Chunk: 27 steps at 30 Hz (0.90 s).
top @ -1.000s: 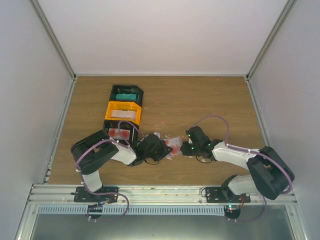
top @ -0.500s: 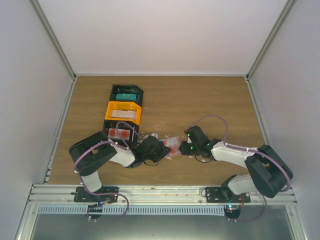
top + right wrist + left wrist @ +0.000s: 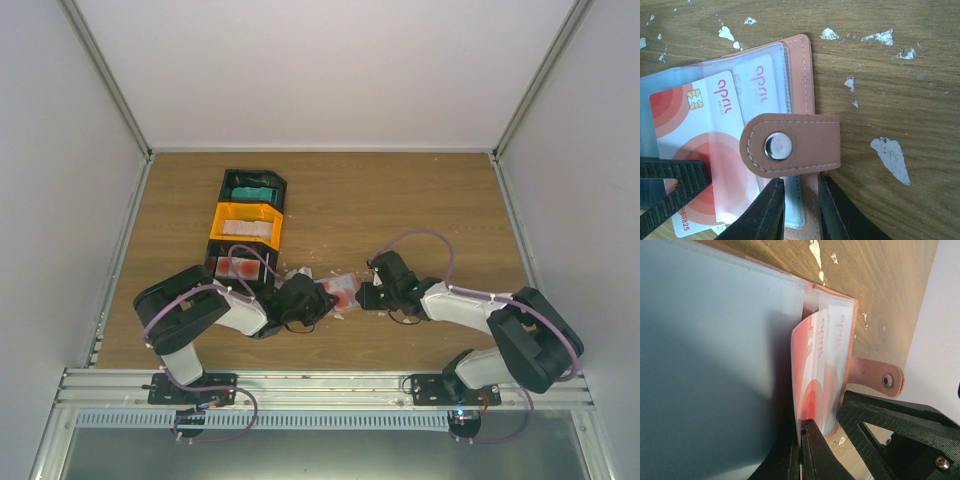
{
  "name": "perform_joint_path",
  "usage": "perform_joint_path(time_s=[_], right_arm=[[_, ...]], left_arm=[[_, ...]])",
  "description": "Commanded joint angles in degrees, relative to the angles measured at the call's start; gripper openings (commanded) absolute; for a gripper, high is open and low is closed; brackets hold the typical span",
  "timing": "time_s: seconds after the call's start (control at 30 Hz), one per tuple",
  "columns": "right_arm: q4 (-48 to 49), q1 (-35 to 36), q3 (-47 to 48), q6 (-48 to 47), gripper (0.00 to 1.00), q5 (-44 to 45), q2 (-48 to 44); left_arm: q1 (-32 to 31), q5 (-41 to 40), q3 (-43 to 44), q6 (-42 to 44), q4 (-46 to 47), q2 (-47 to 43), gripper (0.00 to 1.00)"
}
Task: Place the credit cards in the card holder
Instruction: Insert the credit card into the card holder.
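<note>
The salmon-pink card holder [image 3: 346,291] lies open on the table between both grippers. In the right wrist view its snap strap [image 3: 790,145] folds over its right edge [image 3: 810,100]. A red-and-white credit card [image 3: 695,150] lies partly under the holder's clear sleeve. My left gripper [image 3: 802,450] is shut on that card's edge [image 3: 812,385], beside the holder's rim [image 3: 855,330]. My right gripper [image 3: 800,210] is partly open astride the holder's right edge, below the strap. In the top view the left gripper [image 3: 322,300] and right gripper [image 3: 365,296] face each other.
Three bins stand in a row at the left: a black one with teal cards [image 3: 252,185], an orange one with pale cards [image 3: 245,228], a black one with red cards [image 3: 238,266]. White scraps [image 3: 890,157] dot the wood. The left finger [image 3: 670,185] shows in the right wrist view.
Both grippers and the holder between them have shifted slightly to the left. Both grippers' openings are unchanged.
</note>
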Motion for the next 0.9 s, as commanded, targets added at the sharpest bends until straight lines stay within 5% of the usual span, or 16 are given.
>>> perform_joint_path(time_s=[0.0,0.87], right_arm=[[-7.57,1.62,-3.22,-0.81,0.21,-2.68,4.34],[-7.46,2.12,-2.21,0.55,0.22,-0.66,5.01]], left_arm=[[-0.32,-2.61,-0.73,1.37,-7.02,3.63,0.00],[0.01,8.00,2.08,8.72,-6.08,6.82,0.00]])
